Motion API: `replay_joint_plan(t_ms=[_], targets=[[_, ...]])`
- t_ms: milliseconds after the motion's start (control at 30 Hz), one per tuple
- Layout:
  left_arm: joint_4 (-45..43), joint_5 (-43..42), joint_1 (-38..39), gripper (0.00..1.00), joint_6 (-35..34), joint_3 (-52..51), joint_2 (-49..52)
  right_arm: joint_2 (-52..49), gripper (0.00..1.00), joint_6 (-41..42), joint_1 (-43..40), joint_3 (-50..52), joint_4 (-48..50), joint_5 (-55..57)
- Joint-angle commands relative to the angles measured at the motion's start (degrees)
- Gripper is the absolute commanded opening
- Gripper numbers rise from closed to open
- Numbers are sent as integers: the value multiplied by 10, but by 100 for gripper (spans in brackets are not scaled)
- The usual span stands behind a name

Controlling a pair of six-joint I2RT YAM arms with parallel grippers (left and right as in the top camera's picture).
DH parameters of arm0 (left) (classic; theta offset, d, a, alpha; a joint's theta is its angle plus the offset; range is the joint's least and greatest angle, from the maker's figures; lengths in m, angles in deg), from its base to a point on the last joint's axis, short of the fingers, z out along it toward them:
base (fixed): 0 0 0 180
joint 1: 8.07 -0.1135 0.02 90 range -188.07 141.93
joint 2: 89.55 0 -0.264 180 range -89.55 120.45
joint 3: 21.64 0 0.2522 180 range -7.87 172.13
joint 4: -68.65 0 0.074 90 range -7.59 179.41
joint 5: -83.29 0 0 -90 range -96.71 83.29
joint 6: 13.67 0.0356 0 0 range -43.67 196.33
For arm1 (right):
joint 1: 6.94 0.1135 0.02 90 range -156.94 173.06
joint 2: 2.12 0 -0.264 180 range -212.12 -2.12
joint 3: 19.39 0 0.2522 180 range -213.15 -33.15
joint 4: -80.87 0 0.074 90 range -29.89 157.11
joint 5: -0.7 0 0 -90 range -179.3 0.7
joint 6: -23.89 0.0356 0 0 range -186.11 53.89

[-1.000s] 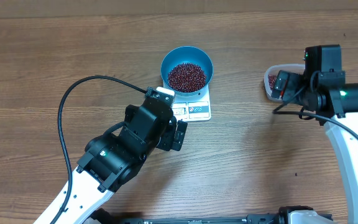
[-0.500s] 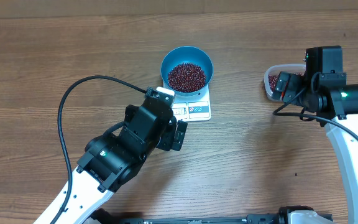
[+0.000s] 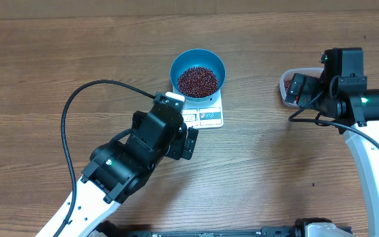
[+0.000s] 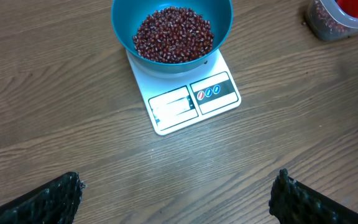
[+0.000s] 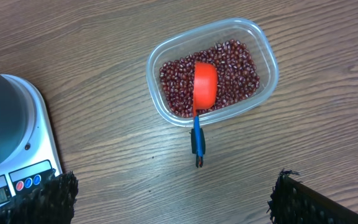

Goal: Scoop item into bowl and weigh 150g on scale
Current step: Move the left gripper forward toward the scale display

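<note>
Right pincer (image 5: 176, 200) farther over clear tub (image 5: 150, 74)

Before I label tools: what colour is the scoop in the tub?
The scoop is orange-red with a blue handle; right wrist view shows it best.

A clear rounded-rectangular plastic tub (image 5: 266, 50) is sitting on the brown wood-grain bench (image 5: 322, 143), toward its far right part. An orange-red plastic scoop with a blue handle (image 5: 205, 87) is resting with its round head inside the tub, its handle reaching out over one long side of the rim, dark tip lying outside.
</note>
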Motion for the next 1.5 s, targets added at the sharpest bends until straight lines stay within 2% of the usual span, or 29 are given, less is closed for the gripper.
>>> replay_joint_plan(t_ms=[0,933,1233,1467], targets=[[-2,-3,0,100,11,-1,3,10,100,0,2,-2,3,-3],[3,-4,0,100,9,-1,3,10,100,0,2,-2,3,-3],[-11,-5,0,100,-114,-2,29,10,100,0,2,-2,3,-3],[-14,5,0,100,-222,-2,163,10,100,0,2,-2,3,-3]])
